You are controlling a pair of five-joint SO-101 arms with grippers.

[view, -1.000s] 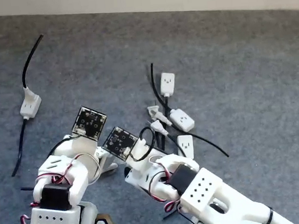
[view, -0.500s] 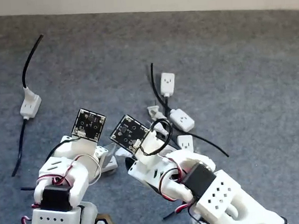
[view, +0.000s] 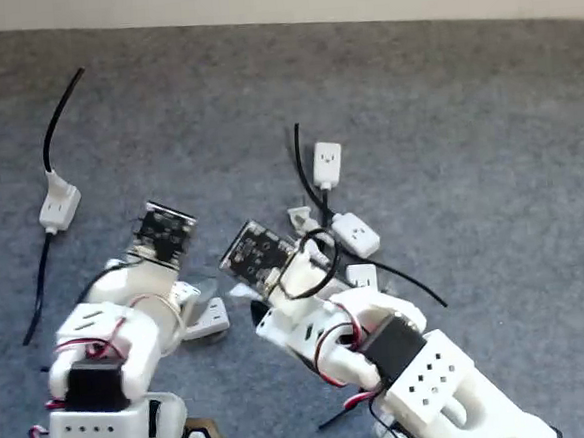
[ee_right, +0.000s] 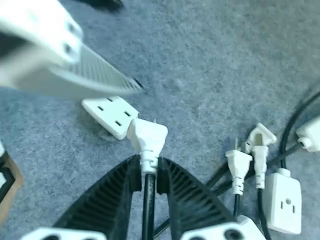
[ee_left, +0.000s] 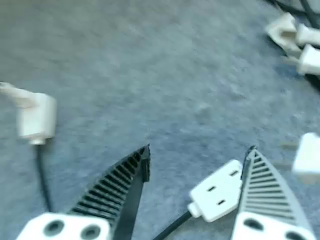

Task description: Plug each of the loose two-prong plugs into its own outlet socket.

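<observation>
In the high view the left arm and right arm stood close together low on the grey carpet. A socket lay just beside the left arm's wrist. A cluster of sockets sat near the right arm among black cords, with two loose plugs beside them. Well apart at the far left lay a joined pair, plug in socket.

In the left wrist view the left claw gaped wide. The socket lay below its jaws, slots up, clear of both fingers. The joined pair lay farther off.

In the right wrist view the right claw was clamped on the cord of the held plug, just behind its head. That head was held up above the carpet, short of the socket, whose slots were bare; one prong pointed out over the carpet. A finger of the left claw hung just above the socket. The loose plugs lay near another socket.
</observation>
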